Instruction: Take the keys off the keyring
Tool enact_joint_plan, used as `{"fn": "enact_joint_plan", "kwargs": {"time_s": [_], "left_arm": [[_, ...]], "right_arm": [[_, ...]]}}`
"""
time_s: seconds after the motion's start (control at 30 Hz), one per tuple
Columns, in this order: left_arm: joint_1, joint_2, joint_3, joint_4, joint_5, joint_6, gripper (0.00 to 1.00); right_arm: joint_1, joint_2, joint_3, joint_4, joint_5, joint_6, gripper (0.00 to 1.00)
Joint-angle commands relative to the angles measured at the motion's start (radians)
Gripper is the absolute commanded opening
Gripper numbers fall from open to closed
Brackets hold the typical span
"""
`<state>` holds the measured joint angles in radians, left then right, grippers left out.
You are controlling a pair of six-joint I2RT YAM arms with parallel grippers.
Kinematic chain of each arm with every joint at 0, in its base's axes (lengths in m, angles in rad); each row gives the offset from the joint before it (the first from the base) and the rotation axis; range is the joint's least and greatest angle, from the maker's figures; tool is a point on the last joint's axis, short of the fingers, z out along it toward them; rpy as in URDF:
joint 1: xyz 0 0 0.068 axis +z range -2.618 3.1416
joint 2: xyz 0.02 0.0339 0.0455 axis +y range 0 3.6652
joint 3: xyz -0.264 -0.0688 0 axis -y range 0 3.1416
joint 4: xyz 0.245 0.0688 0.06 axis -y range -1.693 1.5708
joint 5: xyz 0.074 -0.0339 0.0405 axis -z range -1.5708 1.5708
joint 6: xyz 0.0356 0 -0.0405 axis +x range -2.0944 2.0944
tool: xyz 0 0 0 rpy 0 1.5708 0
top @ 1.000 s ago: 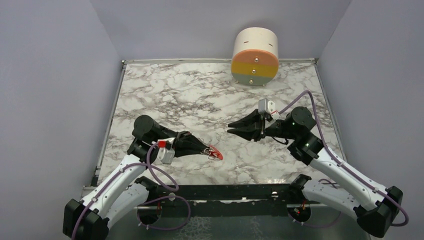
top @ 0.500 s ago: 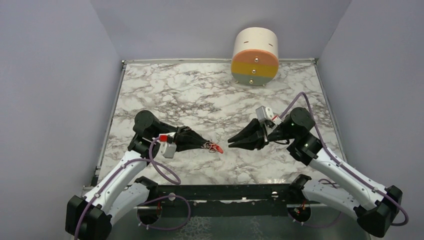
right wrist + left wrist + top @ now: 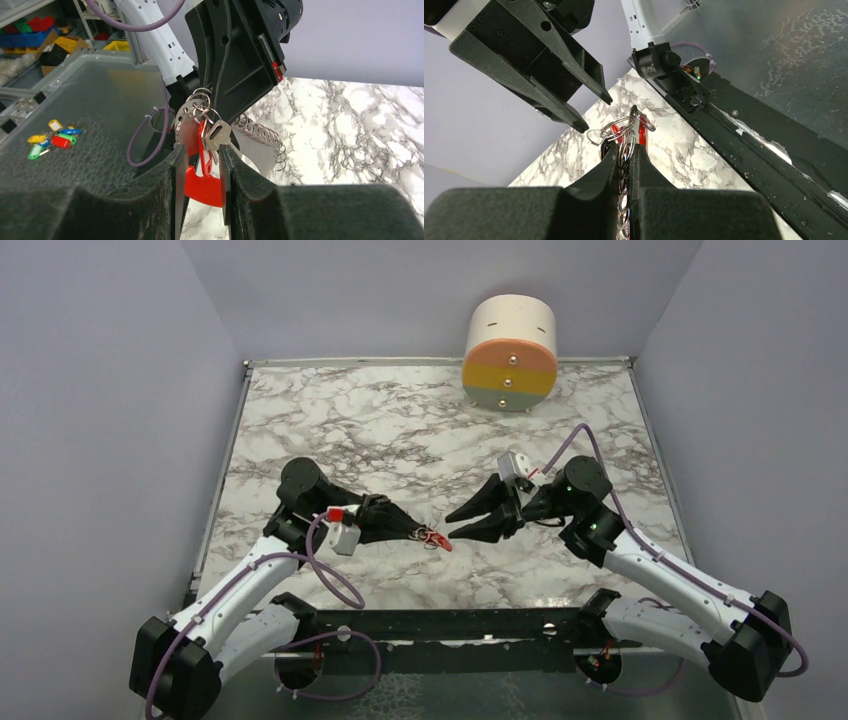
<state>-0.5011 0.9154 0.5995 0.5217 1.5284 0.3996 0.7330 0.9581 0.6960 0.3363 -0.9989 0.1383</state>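
Two pincers face tip to tip above the marbled table (image 3: 400, 430): the left pincer (image 3: 416, 531) clamps the keyring (image 3: 432, 537) by its silver link chain (image 3: 624, 210), holding it aloft. The right pincer (image 3: 200, 150) stands parted just short of the dangling keys (image 3: 218, 135) and glossy red crescent clip (image 3: 202, 189). Best, I judge, to pinch one flat key alone, then slide it round the thin springy ring (image 3: 610, 133).

walls (image 3: 100, 390): plain lavender
table (image 3: 400, 430): grey-veined marble top
back edge: round cream drawer unit (image 3: 510, 353), orange/yellow/grey fronts
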Motion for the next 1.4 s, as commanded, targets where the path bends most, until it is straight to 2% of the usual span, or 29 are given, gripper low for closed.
{"fn": "enact_joint_plan", "kwargs": {"time_s": [0.0,0.27,0.5,1.37], "left_arm": [[-0.013,0.005,0.039,0.010,-0.015,0.035,0.00],[-0.018,0.020,0.047,0.012,-0.045,0.056,0.00],[-0.020,0.041,0.058,0.012,-0.050,0.075,0.00],[-0.033,-0.037,0.034,0.012,-0.018,0.055,0.00]], "right_arm": [[0.014,0.013,-0.009,0.069,0.026,0.015,0.31],[0.037,0.045,-0.018,0.116,0.017,0.043,0.33],[0.058,0.053,-0.015,0.092,0.045,0.023,0.36],[0.069,-0.007,-0.036,0.064,0.156,-0.060,0.36]]}}
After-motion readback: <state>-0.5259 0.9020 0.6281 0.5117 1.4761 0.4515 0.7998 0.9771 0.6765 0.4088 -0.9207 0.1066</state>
